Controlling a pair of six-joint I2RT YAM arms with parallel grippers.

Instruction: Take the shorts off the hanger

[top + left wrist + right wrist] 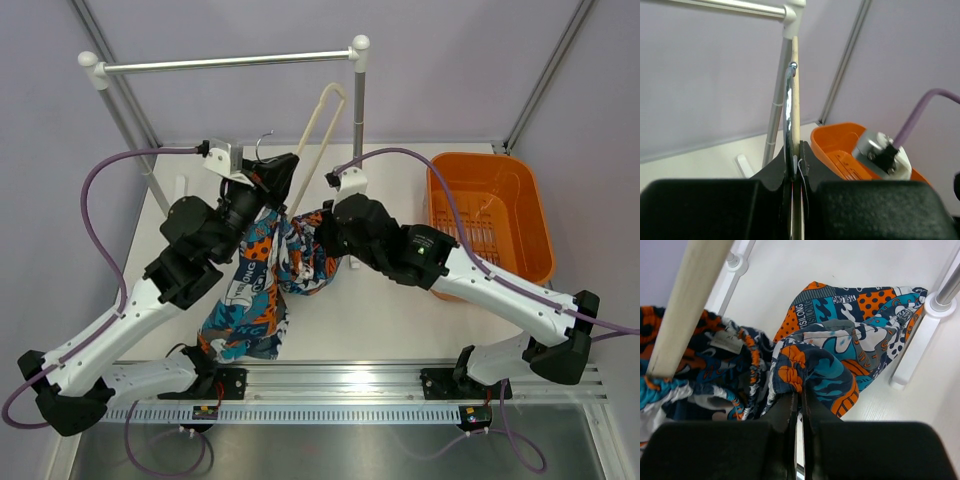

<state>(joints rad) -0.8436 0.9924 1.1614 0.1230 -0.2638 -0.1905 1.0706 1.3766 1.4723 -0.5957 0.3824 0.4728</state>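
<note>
Left gripper (795, 157) clamped tight on thin cream triangular hanger (796, 115) beside its wire hook; right gripper (799, 402) pinching patterned blue-orange fabric shorts (250, 310), draped from the hanger between the 2 arms

White arms (130, 310), black joints (195, 245) — purple cables (150, 152).

Silver metal rail (230, 62) spans L–R over far side of white table (400, 320), w/ a white cap at each end. It sits on two metal posts, L (125, 125) & R (358, 100). Right wrist view shows a post standing in a long white foot (912, 352) on the tabletop. Orange plastic bin (495, 195) at far R of table, near R post, open top, ribbed floor. Slotted aluminium strip (340, 378) along near edge. Lilac-grey walls behind & at both sides.
</note>
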